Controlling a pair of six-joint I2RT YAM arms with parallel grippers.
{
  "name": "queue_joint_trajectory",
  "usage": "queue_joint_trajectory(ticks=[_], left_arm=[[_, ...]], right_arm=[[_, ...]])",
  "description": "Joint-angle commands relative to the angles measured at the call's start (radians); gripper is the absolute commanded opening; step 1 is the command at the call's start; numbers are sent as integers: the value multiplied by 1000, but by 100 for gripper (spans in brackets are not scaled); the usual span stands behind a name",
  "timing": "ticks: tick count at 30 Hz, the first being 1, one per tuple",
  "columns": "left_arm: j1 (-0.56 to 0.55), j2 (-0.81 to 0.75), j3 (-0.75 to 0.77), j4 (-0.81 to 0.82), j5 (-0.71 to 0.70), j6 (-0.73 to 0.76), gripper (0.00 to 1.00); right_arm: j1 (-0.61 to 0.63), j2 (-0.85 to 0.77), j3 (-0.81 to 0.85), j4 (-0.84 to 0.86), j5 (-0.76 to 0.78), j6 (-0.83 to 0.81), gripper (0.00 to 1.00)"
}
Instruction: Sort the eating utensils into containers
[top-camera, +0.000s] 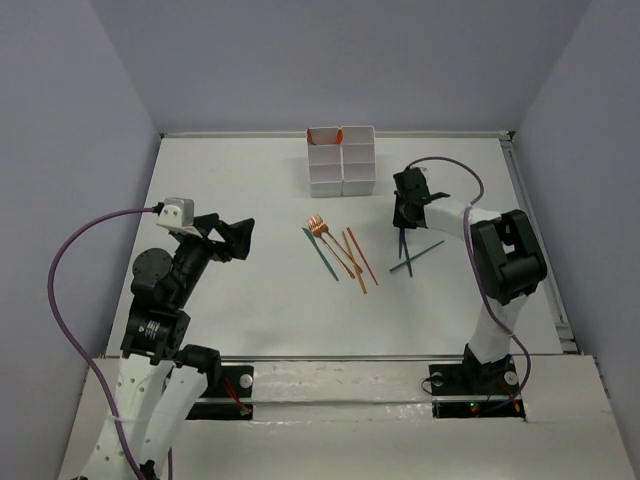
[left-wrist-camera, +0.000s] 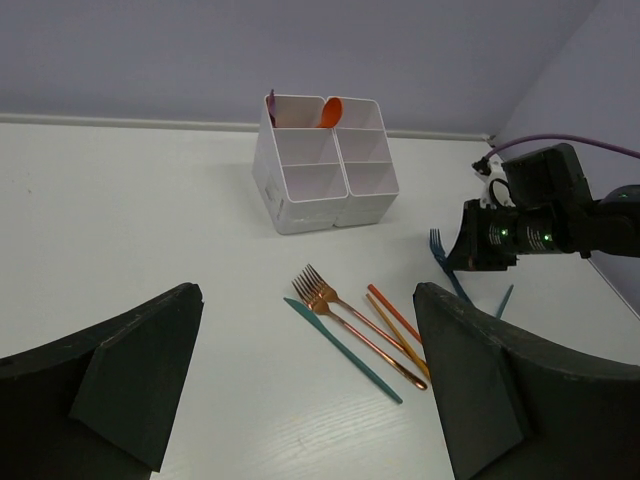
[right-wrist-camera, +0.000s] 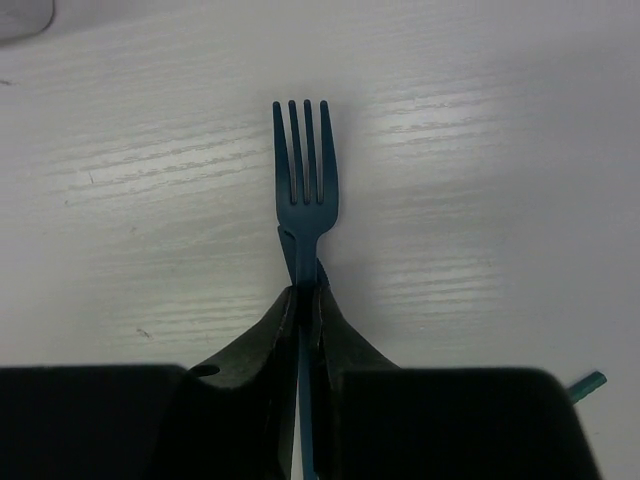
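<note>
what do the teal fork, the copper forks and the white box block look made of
teal fork: probably coated or anodised metal; it is thin, with an even satin sheen.
copper forks: likely polished metal, given the bright reflective glints.
white box block: looks like plastic; thin smooth walls, slightly glossy.

Matt teal fork (right-wrist-camera: 306, 195) — shiny metal copper forks (left-wrist-camera: 320, 292), smooth white boxes (left-wrist-camera: 268, 172).

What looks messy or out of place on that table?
Nothing is broken or spilled. The loose cutlery lies crisscrossed on the table rather than in the white boxes. The right pincer is shut on a teal fork.
</note>
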Motion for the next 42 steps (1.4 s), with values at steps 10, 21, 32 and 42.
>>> queue_joint_trajectory(ticks=[10,21,32,42], left_arm=[[-5,23,22,28,1,2,99],[15,68,27,25,3,10,99],[55,111,31,24,10,17,99],[75,131,35,21,24,22,99]], right_arm=[[-3,-180,48,219,-147,-16,7],[-3,-37,245,684,-147,-82,7],[-3,331,656,896,-96,-189,7],[-3,546,923,937,-110,-217,7]])
